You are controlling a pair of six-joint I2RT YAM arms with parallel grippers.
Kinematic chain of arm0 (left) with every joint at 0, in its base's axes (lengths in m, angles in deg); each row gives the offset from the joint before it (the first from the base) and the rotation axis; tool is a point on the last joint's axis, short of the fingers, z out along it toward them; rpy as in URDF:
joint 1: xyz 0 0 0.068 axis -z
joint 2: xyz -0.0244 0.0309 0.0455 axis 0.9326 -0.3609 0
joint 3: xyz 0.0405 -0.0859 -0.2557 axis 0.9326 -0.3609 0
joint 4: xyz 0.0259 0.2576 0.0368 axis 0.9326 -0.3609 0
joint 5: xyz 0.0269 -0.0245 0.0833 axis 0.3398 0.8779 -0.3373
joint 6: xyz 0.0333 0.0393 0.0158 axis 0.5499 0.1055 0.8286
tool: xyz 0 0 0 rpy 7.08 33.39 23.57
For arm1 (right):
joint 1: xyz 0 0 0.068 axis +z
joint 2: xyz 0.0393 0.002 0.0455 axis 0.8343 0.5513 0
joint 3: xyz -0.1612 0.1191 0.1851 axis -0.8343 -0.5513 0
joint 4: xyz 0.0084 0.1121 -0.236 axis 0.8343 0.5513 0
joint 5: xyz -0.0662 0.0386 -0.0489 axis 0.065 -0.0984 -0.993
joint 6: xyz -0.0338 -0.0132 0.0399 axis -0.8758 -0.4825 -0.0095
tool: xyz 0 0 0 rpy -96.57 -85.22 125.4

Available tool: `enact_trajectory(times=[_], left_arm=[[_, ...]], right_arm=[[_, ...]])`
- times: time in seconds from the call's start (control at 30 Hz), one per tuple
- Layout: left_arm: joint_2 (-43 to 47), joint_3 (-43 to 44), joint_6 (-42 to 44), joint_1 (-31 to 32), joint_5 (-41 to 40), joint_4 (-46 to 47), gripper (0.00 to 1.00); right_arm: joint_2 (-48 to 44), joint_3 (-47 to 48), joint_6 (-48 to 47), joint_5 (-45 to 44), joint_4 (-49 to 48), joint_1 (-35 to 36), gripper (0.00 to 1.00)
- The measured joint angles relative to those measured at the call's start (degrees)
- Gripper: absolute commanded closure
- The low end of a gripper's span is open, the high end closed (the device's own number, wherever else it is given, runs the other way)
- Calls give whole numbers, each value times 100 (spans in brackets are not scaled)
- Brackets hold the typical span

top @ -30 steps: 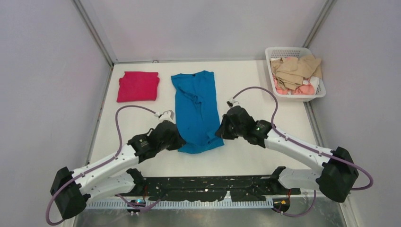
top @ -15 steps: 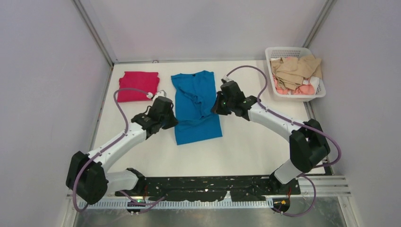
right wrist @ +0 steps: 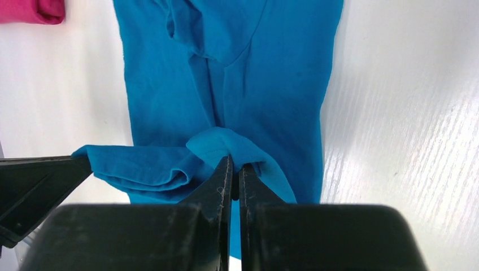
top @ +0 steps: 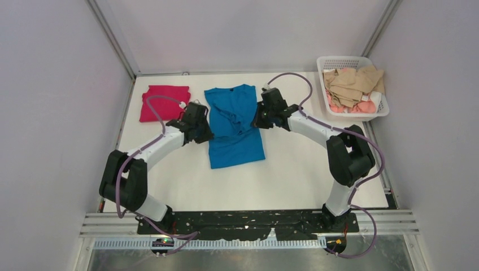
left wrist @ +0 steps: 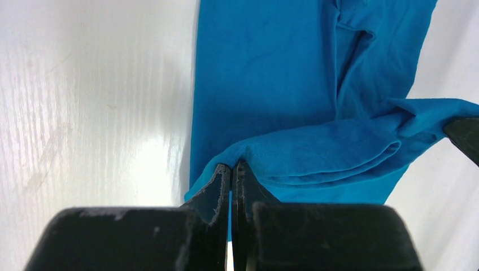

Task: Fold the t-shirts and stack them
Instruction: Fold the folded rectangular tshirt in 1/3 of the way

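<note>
Bright blue short-sleeved t-shirt (top: pixel 237 148): soft matt knit cloth, creased. Magenta-red folded t-shirt (top: pixel 164 112): same matt cloth. White worktop (top: pixel 299 169): glossy, faint grain-like streaks. Left end effector (left wrist: pixel 231 171), right end effector (right wrist: pixel 234 165): black matt plastic, scuffed edges. White lattice basket (top: pixel 344 58): plastic.

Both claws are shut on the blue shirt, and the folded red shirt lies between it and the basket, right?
No. The top view shows the folded red shirt on the other side of the blue shirt, away from the basket. The left claw and right claw are indeed shut on the blue shirt.
</note>
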Motion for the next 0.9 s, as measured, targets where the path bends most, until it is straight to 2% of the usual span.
enact_trajectory(times=[0.43,0.53,0.63,0.67,0.7,0.73,0.77,0.8,0.83,0.87,0.9], left_arm=[[-1003,697,247,-240,13,-66,99],[-1154,754,256,-295,17,-98,90],[-1279,804,280,-332,63,-111,77],[-1327,837,282,-341,76,-118,65],[-1370,876,291,-350,94,-120,50],[-1397,909,297,-361,116,-122,35],[-1423,968,358,-374,144,-153,21],[-1434,1043,424,-396,177,-181,8],[-1436,1143,463,-415,197,-227,1],[-1432,1246,494,-435,212,-249,1],[-1405,1333,503,-450,205,-251,0]], right_arm=[[741,240,-2,205,-332,-267,95],[890,306,2,236,-372,-315,94],[1001,323,17,254,-393,-348,86],[1021,326,22,260,-393,-356,82],[1043,332,26,273,-398,-369,68],[1069,358,33,289,-393,-385,59],[1091,398,20,313,-396,-402,42],[1106,435,46,323,-404,-422,29],[1106,476,37,352,-413,-446,22],[1104,505,26,358,-431,-472,10],[1093,529,24,363,-452,-483,5]])
